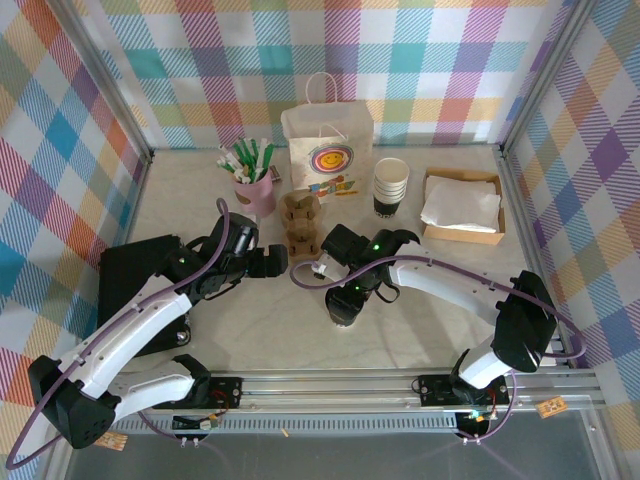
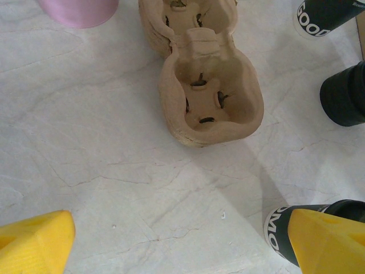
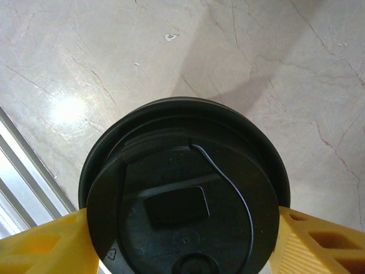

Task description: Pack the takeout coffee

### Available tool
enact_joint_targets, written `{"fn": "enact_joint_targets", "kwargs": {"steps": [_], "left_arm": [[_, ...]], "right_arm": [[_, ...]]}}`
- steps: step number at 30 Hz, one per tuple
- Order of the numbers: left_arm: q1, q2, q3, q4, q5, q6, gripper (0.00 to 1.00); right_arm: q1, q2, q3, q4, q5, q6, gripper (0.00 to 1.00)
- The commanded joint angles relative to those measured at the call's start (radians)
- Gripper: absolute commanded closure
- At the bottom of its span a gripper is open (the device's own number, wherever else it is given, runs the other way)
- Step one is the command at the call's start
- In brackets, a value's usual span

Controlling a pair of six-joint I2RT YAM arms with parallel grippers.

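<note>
The takeout coffee [image 3: 182, 194] has its lid cut off at the bottom edge and its cup body hidden beneath.

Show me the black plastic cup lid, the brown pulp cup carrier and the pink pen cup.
Round black plastic lid [image 3: 182, 197]: right wrist view, middle of its top.
Brown moulded pulp cup carrier [image 2: 211, 94]: left wrist view, floor of nearer well.
Pink cup of pens [image 1: 257, 195]: top external view, pink side wall.
</note>
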Motion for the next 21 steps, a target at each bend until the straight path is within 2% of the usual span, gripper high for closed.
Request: {"fn": "enact_joint_targets", "kwargs": {"steps": [1,8,14,21], "left_arm": [[0.015,0.015,0.007,0.014,0.004,0.005,0.04],[0.015,0.031,0.01,0.029,0.008,0.001,0.04],[0.014,0.039,0.008,0.039,0.014,-0.011,0.04],[0.015,0.036,0.007,0.035,0.015,-0.018,0.04]], "right_arm": [[0.005,0.012,-0.03,-0.043,0.021,0.023,0.38],[0.005,-0.019,-0.045,-0.046,0.039,0.047,0.4],[0.005,-0.017,-0.053,-0.047,0.023,0.041,0.28],[0.007,-0.009,-0.06,-0.046,0.012,0.026,0.22]]}}
